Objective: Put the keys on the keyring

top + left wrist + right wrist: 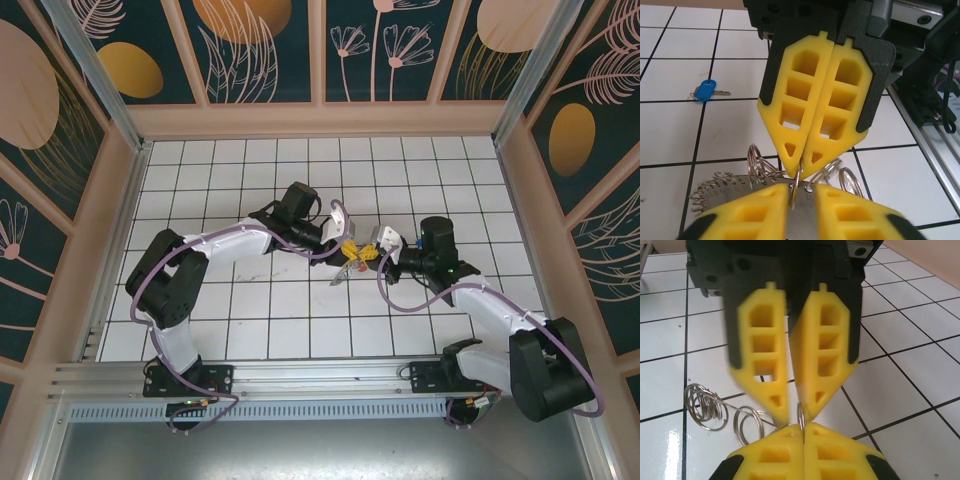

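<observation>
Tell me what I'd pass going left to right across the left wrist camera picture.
First the blue-headed key → right gripper → metal rail along the table's edge. The silvery rings spread under and to both sides of the gripper, so I've left them out.

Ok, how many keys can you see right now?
2: a blue-headed key lying on the tiles, apart from the keyring, seen in the left wrist view, and a red-headed one by the gripper tips, seen in the top external view. More may be hidden.
</observation>
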Robot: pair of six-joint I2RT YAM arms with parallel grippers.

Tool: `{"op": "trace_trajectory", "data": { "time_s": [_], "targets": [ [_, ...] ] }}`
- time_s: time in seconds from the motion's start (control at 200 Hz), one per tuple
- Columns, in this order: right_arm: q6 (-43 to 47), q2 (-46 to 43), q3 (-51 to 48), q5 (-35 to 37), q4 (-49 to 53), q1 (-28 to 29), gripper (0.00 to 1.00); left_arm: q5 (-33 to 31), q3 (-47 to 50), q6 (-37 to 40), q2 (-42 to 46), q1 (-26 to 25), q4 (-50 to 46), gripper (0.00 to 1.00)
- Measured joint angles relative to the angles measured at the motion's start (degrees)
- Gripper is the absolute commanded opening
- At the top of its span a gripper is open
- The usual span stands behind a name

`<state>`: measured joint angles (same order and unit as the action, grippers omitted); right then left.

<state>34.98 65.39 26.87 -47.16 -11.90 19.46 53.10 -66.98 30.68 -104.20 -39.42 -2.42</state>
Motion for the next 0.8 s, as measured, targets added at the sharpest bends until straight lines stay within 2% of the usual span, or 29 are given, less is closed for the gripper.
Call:
{"op": "trace_trajectory", "data": {
  "time_s": [0.065, 0.245, 0.38, 0.465, 0.801],
  "targets": [
    [0.1, 0.1, 0.0, -0.4, 0.0, 0.0, 0.0, -0.1, -0.1, 0.2, 0.0, 0.0, -0.2, 0.13],
    [0.4, 0.8, 0.0, -0.9, 0.0, -0.2, 0.0, -0.5, -0.1, 0.4, 0.0, 0.0, -0.8, 0.0],
    [0.5, 1.0, 0.1, -0.7, 0.0, -0.2, 0.0, -0.9, -0.1, 0.7, 0.0, 0.0, -0.8, 0.0],
    [0.6, 1.0, 0.1, -0.2, 0.0, -0.2, 0.06, -1.2, 0.3, 0.2, 0.0, 0.0, 0.1, 0.0],
    [2.2, 1.0, 0.4, 0.9, 0.2, -0.1, 0.1, -3.9, 3.8, -4.2, 2.2, -0.5, 5.9, 0.0]
  ]
}}
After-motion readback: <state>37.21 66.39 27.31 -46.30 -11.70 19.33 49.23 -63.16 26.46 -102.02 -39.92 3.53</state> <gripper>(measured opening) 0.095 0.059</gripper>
